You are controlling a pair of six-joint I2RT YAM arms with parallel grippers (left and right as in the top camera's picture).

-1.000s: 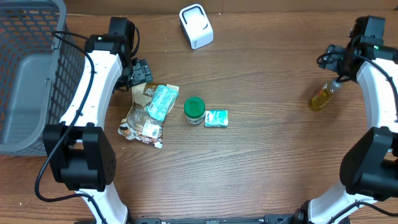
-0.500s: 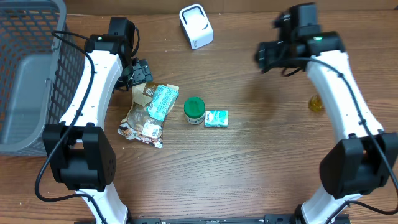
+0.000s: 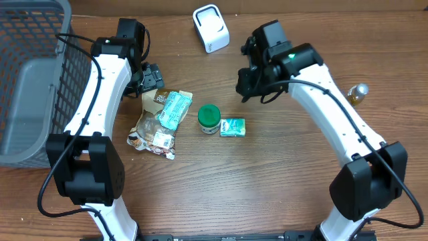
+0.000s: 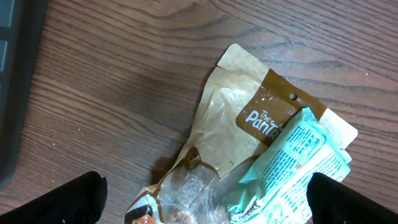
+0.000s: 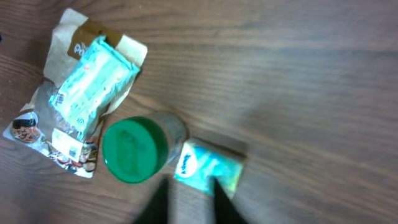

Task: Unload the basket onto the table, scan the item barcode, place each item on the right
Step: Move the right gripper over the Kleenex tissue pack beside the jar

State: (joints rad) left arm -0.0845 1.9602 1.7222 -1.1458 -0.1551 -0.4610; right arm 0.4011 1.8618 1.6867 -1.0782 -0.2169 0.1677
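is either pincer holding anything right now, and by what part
Nothing is held. The left pincer hangs open over the snack pouch. The right pincer is shut on nothing, in the air near the small teal box.

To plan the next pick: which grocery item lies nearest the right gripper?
The small teal box, just ahead of the right gripper; the green-lidded jar and pouch lie farther away.

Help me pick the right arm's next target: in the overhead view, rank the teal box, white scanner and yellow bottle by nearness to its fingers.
1. teal box, mid-table, just by the right fingers.
2. white scanner, at the far edge.
3. yellow bottle, far right side.
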